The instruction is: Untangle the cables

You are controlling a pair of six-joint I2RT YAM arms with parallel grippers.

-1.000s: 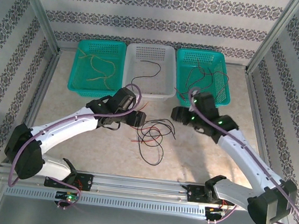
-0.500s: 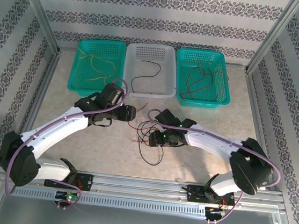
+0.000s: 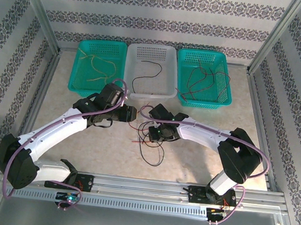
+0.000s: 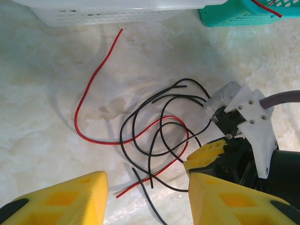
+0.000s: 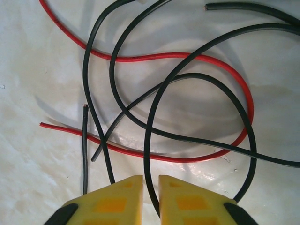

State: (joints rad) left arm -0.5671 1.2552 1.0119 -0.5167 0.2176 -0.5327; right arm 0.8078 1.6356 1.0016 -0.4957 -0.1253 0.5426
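Whether the right gripper (image 5: 150, 183) pinches a black cable (image 5: 146, 140) is hidden beneath its jaws.

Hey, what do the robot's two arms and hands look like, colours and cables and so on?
The left arm and right arm have white shells, black joints and a thick purple cable along each. The left hand and right hand each have two blocky yellow fingers.

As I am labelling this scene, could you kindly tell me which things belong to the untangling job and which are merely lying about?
Job in hand:
tangled red and black cables
left gripper
right gripper

Lying about, at the far edge:
left teal basket
white basket
right teal basket
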